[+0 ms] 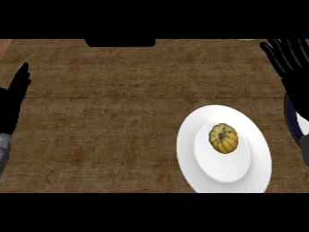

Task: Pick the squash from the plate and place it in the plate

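We see the squash lying in the middle of the white plate, untouched. Our right hand is raised beyond the plate, fingers straight and spread, holding nothing. Our left hand rests at the left edge, fingers straight and together. A dark rim behind the right arm may be a 2nd plate. We judge the pick not yet begun.
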Robot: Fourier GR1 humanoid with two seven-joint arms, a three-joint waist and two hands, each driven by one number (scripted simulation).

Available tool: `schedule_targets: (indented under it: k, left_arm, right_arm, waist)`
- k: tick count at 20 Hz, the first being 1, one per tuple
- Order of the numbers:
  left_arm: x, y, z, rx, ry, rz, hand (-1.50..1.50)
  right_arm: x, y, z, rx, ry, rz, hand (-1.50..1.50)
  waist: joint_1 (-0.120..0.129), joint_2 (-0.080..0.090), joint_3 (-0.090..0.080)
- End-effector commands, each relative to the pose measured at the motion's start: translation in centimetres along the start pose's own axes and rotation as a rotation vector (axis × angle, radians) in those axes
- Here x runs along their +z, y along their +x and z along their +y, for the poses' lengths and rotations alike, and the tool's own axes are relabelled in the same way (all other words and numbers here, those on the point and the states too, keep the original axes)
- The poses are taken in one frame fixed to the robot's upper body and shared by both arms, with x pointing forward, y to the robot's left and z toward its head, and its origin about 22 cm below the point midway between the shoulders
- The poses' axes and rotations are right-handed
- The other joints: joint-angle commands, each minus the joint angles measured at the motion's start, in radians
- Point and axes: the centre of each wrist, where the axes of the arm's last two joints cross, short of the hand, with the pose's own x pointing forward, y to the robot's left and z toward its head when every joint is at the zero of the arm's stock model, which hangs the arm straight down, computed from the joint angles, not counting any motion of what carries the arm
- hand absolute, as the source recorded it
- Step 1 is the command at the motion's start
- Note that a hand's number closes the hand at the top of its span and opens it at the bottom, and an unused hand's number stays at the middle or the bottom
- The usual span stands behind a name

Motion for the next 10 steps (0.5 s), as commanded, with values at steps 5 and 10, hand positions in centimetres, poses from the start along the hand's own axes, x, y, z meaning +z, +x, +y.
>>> schedule_targets:
  k: [5,10]
  left_arm:
    - [3.9,-4.2,-7.4,0.242,-0.167,0.250,0.00]
    - [6.1,-5.2,-10.0,0.374,-0.270,0.312,0.00]
  right_arm:
    - [-2.2,5.1,-2.1,0.667,-0.139,0.100,1.50]
    - [-1.2,7.4,-4.8,1.187,-0.375,0.124,-1.50]
  waist:
    - [0.007,-0.024,-0.040]
    - [-0.018,-0.037,-0.039]
